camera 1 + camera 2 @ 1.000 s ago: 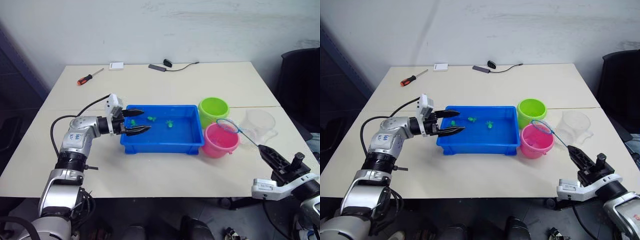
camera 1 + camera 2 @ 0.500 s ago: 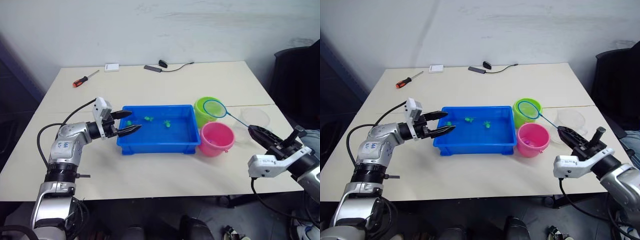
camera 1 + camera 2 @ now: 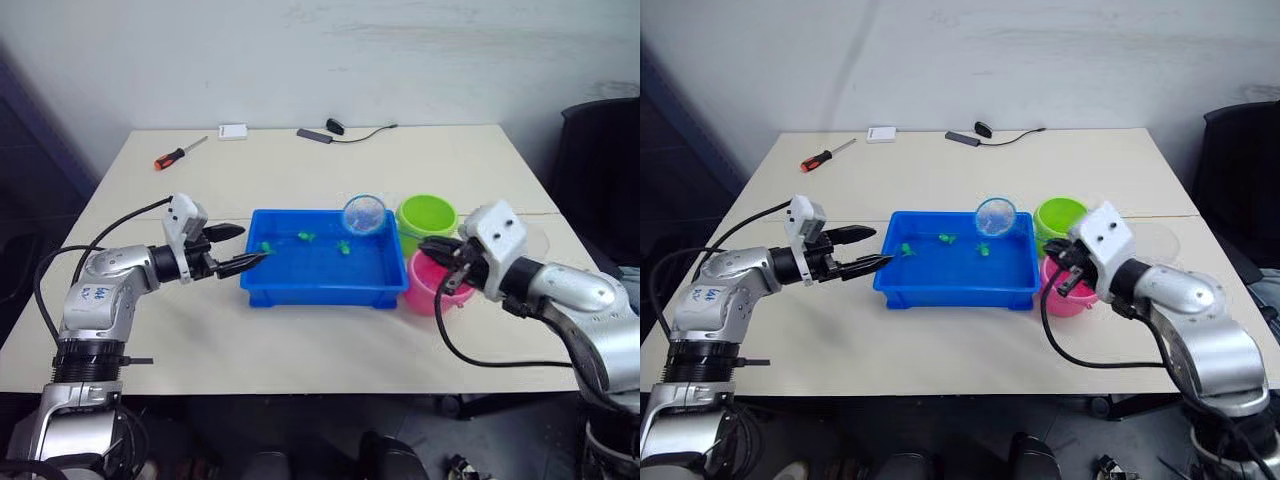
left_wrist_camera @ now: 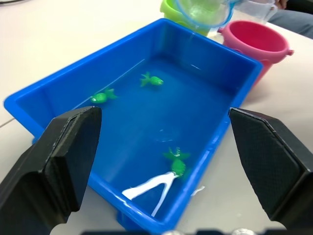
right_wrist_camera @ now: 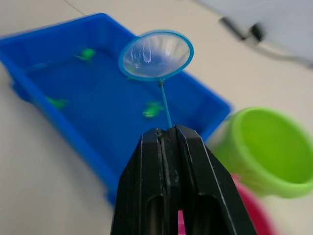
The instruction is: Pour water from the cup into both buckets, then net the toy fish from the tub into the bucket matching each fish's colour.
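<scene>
Your right end effector pinches the net by its stick; long axis runs from the fingers out to the hoop, raised over the tub. Left end effector: spread, at the tub's near end.

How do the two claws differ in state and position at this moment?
The left claw is open and holds nothing; the right claw is shut on the net by its handle. The left claw sits at the left end of the blue tub; the right claw is over the pink bucket, with the net's hoop above the tub. Both point toward the tub.
</scene>
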